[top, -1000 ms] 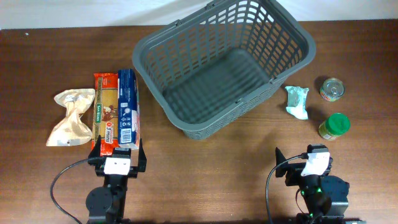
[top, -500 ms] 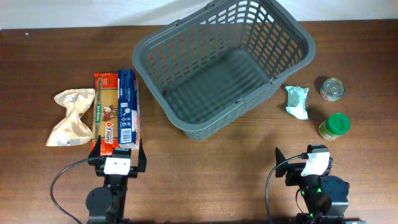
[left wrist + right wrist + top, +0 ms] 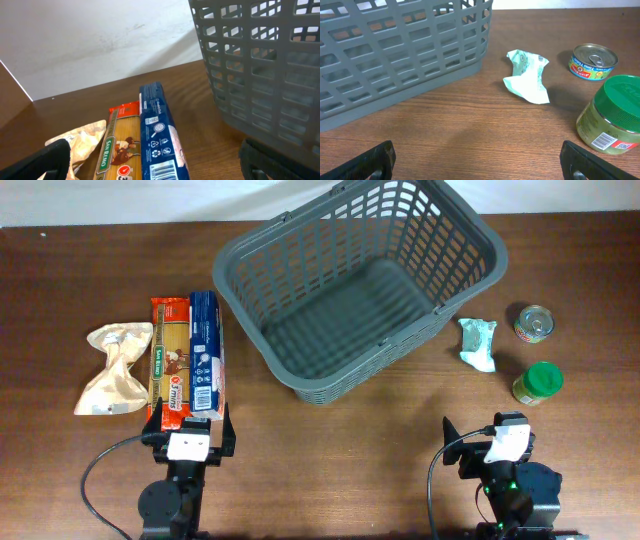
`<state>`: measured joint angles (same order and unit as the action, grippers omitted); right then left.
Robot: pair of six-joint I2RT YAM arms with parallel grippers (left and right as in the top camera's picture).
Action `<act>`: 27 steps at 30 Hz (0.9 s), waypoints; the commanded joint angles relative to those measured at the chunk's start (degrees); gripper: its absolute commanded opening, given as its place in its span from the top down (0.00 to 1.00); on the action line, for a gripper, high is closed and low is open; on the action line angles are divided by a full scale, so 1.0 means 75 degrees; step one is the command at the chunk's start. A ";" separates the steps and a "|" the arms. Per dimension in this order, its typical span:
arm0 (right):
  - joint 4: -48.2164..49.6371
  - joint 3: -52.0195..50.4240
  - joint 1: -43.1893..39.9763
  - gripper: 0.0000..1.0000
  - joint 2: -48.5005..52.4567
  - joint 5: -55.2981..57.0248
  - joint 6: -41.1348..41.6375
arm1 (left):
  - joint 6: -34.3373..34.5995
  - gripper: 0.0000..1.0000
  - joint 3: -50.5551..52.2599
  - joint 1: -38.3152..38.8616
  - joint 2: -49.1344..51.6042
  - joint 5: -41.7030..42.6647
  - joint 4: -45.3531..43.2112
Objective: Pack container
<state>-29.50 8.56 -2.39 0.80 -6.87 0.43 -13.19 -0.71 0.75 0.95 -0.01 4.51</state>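
The dark grey basket (image 3: 470,225) stands empty at the table's back middle; its lattice wall also shows in the left wrist view (image 3: 260,75) and the right wrist view (image 3: 395,55). Left of it lie a blue box (image 3: 206,350), an orange spaghetti pack (image 3: 168,365) and a beige crinkled bag (image 3: 113,368). Right of it lie a pale green packet (image 3: 478,343), a tin can (image 3: 534,322) and a green-lidded jar (image 3: 538,384). My left gripper (image 3: 155,167) is open and empty, just short of the blue box (image 3: 159,132). My right gripper (image 3: 480,162) is open and empty over bare wood.
The brown wooden table (image 3: 330,450) runs to a white wall at the back. Both arm bases sit at the front edge with cables beside them. In the right wrist view the packet (image 3: 527,75), can (image 3: 592,61) and jar (image 3: 615,115) lie ahead to the right.
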 commanded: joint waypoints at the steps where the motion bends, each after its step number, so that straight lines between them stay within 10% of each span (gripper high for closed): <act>1: 0.0023 -0.0058 0.0067 0.01 -0.0079 0.0067 0.0067 | 0.0041 0.01 0.0023 0.0029 -0.0038 0.0006 0.0035; 27: 0.0592 0.0035 0.0067 0.01 -0.0082 -0.0746 0.0889 | 0.0332 0.01 -0.0070 0.0026 -0.0023 0.1434 -0.0160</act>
<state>-27.09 8.40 -2.39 0.80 -9.65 1.76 -12.71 -0.71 0.75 0.95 7.53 2.83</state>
